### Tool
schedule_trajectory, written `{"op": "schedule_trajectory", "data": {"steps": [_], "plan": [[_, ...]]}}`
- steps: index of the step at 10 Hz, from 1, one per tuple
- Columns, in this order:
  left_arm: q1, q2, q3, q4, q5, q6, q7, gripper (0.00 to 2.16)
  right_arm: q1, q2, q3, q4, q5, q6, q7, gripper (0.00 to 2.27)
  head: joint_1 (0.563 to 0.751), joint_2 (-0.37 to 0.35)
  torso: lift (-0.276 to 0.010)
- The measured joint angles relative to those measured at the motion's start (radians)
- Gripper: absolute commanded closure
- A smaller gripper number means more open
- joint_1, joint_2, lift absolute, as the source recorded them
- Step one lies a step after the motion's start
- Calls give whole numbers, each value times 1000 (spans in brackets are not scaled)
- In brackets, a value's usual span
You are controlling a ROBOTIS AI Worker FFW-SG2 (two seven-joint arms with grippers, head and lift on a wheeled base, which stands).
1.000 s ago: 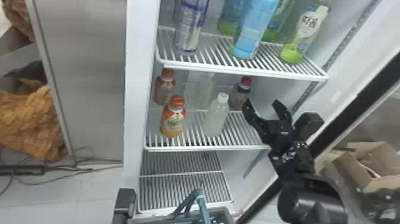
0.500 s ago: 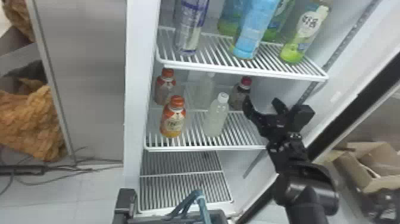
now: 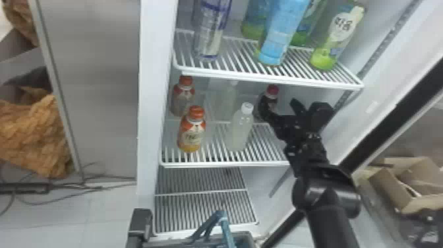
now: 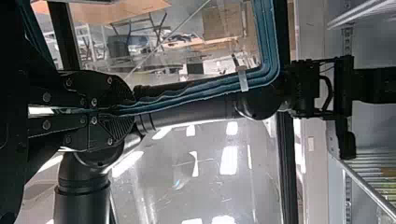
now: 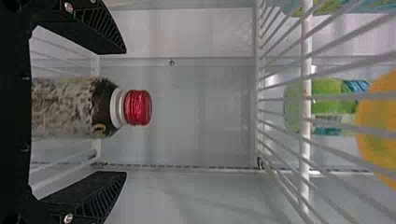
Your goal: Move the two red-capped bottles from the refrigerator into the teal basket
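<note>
Shelf holds white-capped bottle near red-capped bottle, right gripper spread apart, left gripper shut on nothing.

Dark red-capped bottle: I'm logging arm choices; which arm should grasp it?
Right, probably: the open right pincer lines up with the red-capped bottle; the left pincer is shut on nothing.
</note>
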Motion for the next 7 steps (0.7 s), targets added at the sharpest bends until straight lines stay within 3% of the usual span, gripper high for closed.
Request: {"op": "schedule_trajectory", "data": {"steps": [7], "plan": [[-3, 2, 0, 0, 6, -1, 0, 1105, -87, -8, 54, 130, 15, 10, -37, 87, 695, -350, -228]]}}
